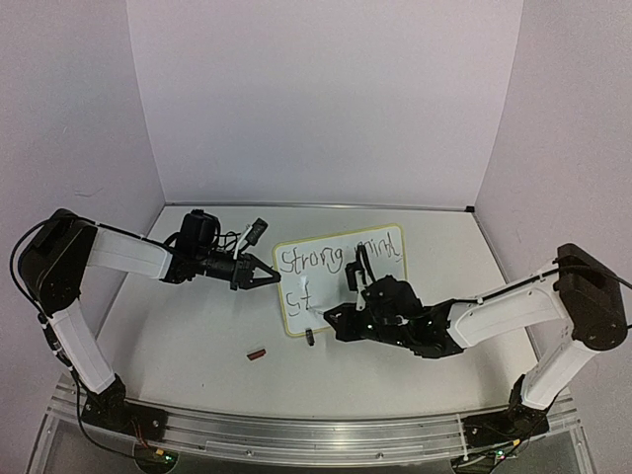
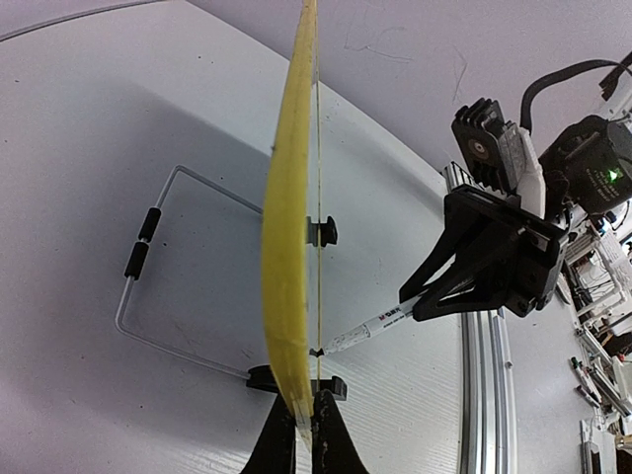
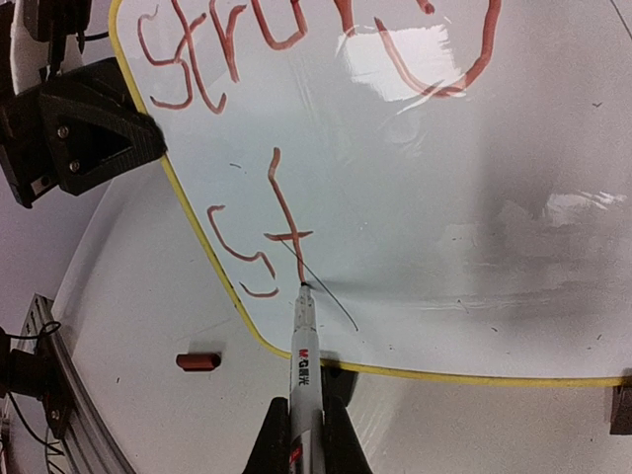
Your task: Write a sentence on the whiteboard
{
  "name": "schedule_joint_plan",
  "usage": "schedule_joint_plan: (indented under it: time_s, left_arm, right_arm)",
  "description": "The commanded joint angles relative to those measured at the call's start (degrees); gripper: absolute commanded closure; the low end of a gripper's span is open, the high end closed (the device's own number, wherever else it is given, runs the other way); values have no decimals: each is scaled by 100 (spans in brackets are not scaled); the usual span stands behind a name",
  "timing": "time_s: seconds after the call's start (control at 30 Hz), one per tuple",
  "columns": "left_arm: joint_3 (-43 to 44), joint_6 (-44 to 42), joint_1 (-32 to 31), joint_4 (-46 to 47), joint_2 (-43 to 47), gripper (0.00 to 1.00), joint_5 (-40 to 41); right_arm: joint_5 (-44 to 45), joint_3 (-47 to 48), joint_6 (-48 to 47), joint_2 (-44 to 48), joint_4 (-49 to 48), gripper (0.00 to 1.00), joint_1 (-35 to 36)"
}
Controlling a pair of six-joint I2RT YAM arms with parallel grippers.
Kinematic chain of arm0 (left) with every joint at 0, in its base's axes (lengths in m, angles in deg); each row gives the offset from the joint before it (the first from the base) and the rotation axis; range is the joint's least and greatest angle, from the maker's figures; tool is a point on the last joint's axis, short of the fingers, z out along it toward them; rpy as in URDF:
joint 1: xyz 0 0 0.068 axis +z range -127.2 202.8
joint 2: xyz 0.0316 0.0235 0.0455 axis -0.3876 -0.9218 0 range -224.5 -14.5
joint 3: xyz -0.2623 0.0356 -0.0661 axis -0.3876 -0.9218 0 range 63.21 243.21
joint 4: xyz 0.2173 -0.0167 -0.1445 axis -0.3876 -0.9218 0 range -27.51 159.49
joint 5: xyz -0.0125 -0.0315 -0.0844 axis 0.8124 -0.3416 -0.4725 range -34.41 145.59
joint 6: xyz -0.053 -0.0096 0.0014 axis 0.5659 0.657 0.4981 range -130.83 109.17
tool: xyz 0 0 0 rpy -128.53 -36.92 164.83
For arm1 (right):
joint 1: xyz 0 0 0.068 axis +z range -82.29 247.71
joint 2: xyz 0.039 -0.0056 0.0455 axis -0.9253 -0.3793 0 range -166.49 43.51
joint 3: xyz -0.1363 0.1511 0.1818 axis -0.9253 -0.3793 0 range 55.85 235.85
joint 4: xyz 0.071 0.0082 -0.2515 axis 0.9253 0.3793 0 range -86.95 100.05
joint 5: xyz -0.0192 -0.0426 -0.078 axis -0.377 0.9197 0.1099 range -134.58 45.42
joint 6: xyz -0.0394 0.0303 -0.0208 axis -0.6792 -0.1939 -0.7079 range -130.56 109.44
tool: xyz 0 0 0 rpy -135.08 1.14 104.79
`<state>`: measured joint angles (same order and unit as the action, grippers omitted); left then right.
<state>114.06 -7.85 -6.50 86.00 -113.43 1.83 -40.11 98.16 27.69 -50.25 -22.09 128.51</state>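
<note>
The whiteboard (image 1: 331,284) stands tilted on its wire stand (image 2: 148,257) at mid-table. The sentence (image 1: 336,259) reads "Strong mind" on the top line, with only "St" (image 3: 252,237) on the line below. My left gripper (image 1: 275,279) is shut on the board's yellow left edge (image 2: 291,247), fingertips (image 2: 331,434) pinching the frame. My right gripper (image 3: 308,434) is shut on a white marker (image 3: 304,346). Its tip touches the board at the foot of the "t". The left wrist view shows the marker (image 2: 370,331) meeting the board face.
A small red marker cap (image 1: 258,354) lies on the table in front of the board's left corner, also visible as the cap (image 3: 197,361). A black stand clip (image 3: 622,410) sits under the board's lower edge. Grey walls enclose the table.
</note>
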Motion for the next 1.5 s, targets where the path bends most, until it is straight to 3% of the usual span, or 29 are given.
schedule_joint_plan:
  time_s: [0.0, 0.3, 0.77, 1.47]
  left_arm:
    - [-96, -272, -41, -253, 85, 100, 162]
    - [-94, -269, -41, -245, 83, 100, 161]
    - [-104, -263, -39, -245, 100, 100, 165]
    - [-113, -254, -41, -227, 102, 100, 180]
  right_arm:
    - [153, -11, 26, 31, 234, 100, 22]
    - [483, 43, -186, 458, 579, 100, 28]
    - [390, -90, -396, 994, 294, 100, 24]
    - [108, 15, -432, 447, -241, 100, -166]
